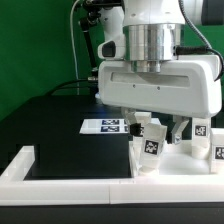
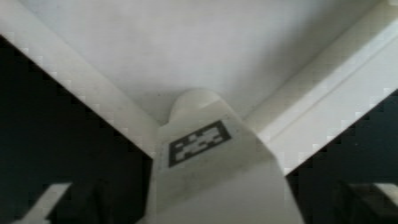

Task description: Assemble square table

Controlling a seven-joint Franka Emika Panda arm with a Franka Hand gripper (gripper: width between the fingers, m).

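Note:
The white square tabletop [image 1: 192, 166] lies at the exterior view's right, and in the wrist view one corner of the tabletop [image 2: 196, 50] spreads out below the camera. A white leg [image 1: 150, 145] with a black-and-white tag stands upright at its near corner. My gripper [image 1: 160, 128] hangs right over this leg, open. In the wrist view the leg [image 2: 210, 160] rises between the spread jaws of the gripper [image 2: 217, 212], with its tag facing the camera. Two more tagged legs [image 1: 200, 128] [image 1: 221, 150] stand upright behind and to the right.
The marker board [image 1: 108, 125] lies flat on the black table behind the gripper. White border rails [image 1: 70, 185] run along the front edge and turn up at the exterior view's left [image 1: 20, 160]. A green backdrop stands behind.

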